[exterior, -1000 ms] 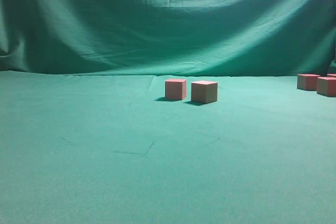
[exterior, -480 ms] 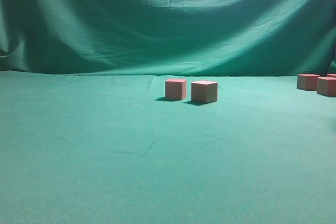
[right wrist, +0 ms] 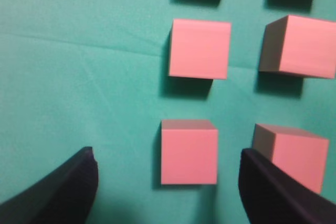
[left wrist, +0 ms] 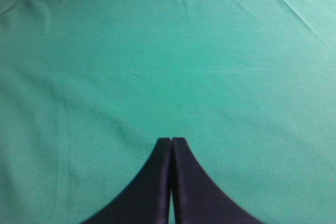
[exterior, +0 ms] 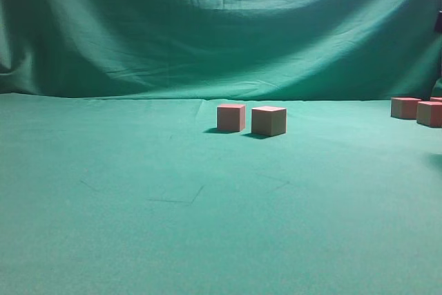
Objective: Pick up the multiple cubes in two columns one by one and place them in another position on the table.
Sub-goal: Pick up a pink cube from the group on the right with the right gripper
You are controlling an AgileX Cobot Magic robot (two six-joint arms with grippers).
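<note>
- While the right hand [right wrist: 168,182] hangs over the counter [right wrist: 79,51] with its fingers [right wrist: 63,187] spread wide and empty, one cube [right wrist: 189,151] lies between them, untouched.
- Five more cubes around it form two columns.
- The left hand [left wrist: 171,142] is closed on nothing above bare cloth.
- In the exterior view, two cubes [exterior: 268,121] sit mid-counter, just apart; others [exterior: 405,107] sit at the right edge.
</note>
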